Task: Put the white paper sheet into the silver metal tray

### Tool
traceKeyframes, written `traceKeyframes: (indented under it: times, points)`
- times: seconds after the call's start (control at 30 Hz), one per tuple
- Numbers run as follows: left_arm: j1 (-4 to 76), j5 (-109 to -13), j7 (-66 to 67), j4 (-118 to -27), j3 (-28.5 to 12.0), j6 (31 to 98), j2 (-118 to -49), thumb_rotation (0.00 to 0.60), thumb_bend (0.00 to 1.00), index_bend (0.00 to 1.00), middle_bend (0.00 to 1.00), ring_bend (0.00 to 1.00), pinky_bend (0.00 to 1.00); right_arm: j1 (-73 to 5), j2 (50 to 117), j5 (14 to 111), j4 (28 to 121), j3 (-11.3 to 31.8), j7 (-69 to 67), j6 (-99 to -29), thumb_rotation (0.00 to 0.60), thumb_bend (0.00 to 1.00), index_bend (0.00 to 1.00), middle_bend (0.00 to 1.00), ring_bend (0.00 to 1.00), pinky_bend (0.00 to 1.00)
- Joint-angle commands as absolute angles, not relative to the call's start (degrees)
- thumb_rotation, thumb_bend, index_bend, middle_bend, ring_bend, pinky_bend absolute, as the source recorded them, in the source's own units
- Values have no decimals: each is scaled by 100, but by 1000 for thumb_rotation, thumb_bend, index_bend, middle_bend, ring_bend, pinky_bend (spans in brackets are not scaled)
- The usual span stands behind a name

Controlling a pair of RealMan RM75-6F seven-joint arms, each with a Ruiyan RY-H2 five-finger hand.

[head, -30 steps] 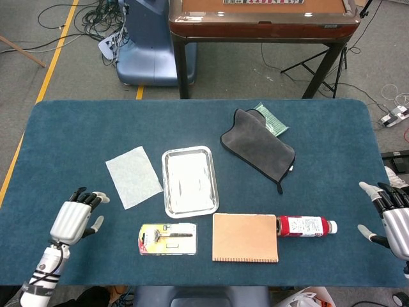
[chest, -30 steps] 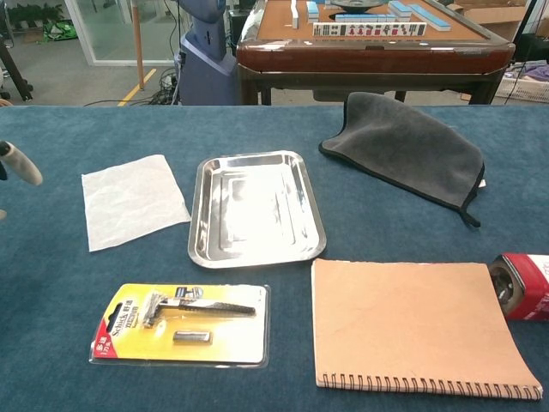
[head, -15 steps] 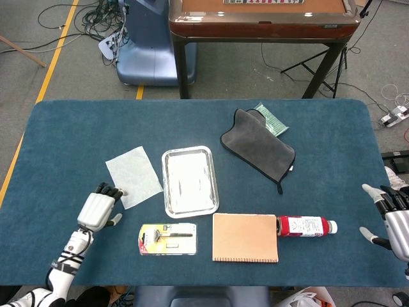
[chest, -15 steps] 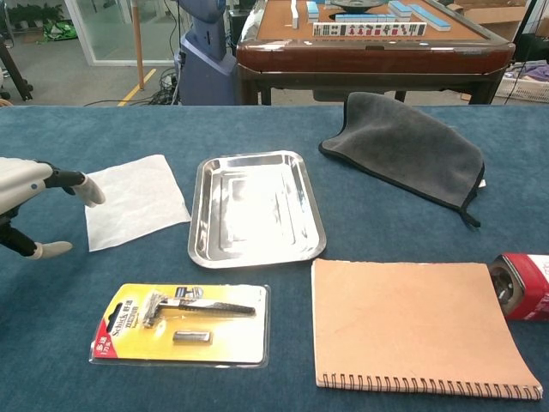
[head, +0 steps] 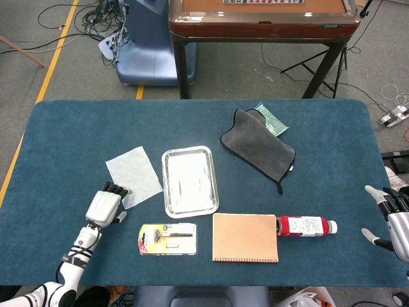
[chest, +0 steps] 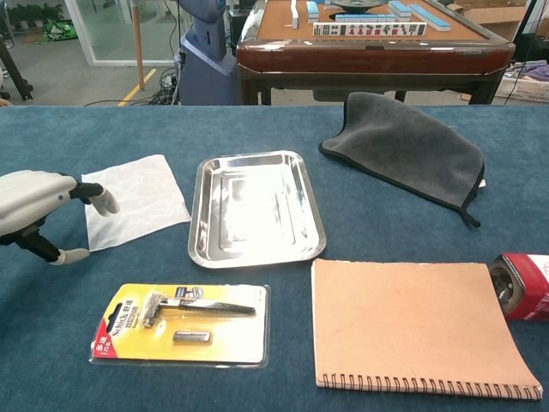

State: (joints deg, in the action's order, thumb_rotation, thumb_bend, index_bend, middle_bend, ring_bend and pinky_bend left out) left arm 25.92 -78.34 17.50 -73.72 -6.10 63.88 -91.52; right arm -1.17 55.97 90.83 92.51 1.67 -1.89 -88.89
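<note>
The white paper sheet point(head: 133, 175) point(chest: 135, 201) lies flat on the blue table, left of the silver metal tray point(head: 190, 181) point(chest: 255, 208), which holds nothing. My left hand point(head: 105, 204) point(chest: 39, 210) hovers at the sheet's near left corner, fingers spread over its edge and thumb below, holding nothing. Whether the fingers touch the paper is unclear. My right hand point(head: 394, 219) hovers high by the table's right edge, fingers apart and holding nothing, only partly in the head view.
A yellow razor pack point(head: 167, 238) point(chest: 179, 323) lies in front of the tray. Beside it are a brown notebook point(head: 245, 237) point(chest: 419, 325) and a red bottle point(head: 306, 226) point(chest: 522, 286) on its side. A grey cloth point(head: 258, 147) point(chest: 403, 147) lies behind, right of the tray.
My left hand has moved forward and right from the table's left front, reaching the sheet's near corner. The right hand has drifted slightly toward the right edge.
</note>
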Motion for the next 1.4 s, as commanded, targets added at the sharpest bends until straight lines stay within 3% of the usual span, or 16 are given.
traceKeyframes:
  times: [0.03, 0.73, 1.4]
  points:
    - [2636, -7776, 1774, -7272, -618, 6347, -9235, 600, 222, 289, 310, 240, 131, -107, 5597, 9103, 9248, 162, -208, -8914, 600, 91, 165, 242, 136, 202]
    - [2779, -7591, 1817, -6957, -611, 6249, -9443, 600, 222, 254, 294, 231, 131, -43, 5635, 9086, 9161, 142, -331, -8969, 600, 91, 165, 242, 136, 202]
    - [2876, -7360, 1706, -6727, -766, 6233, -9581, 600, 222, 292, 294, 231, 132, 3, 5673, 9009, 9083, 140, -408, -8955, 600, 91, 165, 242, 136, 202]
